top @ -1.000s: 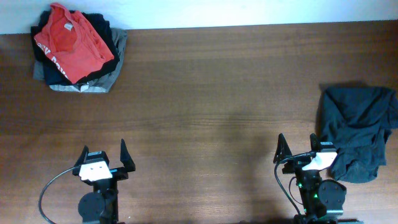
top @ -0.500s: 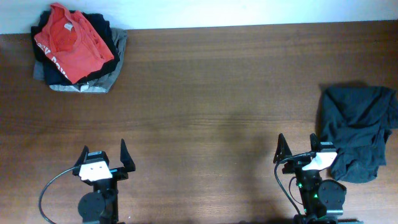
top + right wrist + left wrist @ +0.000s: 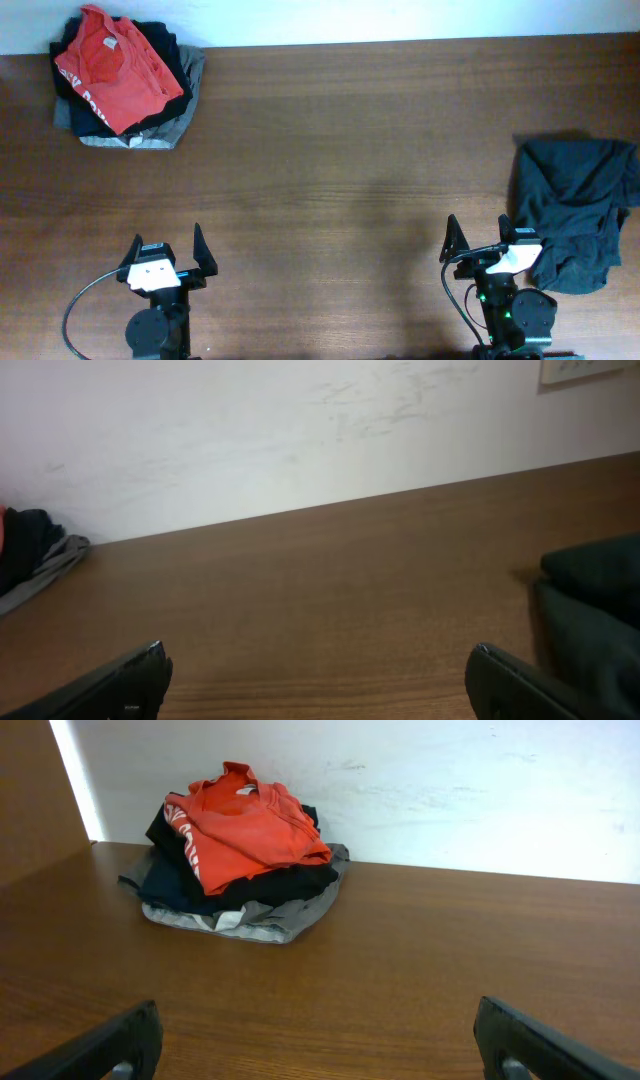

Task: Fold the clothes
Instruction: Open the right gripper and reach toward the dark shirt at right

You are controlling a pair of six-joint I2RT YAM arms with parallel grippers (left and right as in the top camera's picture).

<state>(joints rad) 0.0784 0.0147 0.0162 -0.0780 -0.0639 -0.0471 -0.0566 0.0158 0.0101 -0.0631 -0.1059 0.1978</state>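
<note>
The clothes [image 3: 575, 208], a dark charcoal, wrinkled garment, lie crumpled at the table's right edge; their near corner shows at the right of the right wrist view as the clothes [image 3: 596, 622]. My right gripper [image 3: 481, 233] stands open just left of them, apart from the cloth, nothing between its fingers [image 3: 125, 682]. My left gripper [image 3: 166, 247] is open near the front left of the table, with only bare wood between its fingers [image 3: 110, 1042].
A pile of folded garments [image 3: 122, 80] with a red T-shirt [image 3: 245, 820] on top sits at the back left corner by the white wall. The brown wooden table [image 3: 340, 170] stretches between the pile and the dark garment.
</note>
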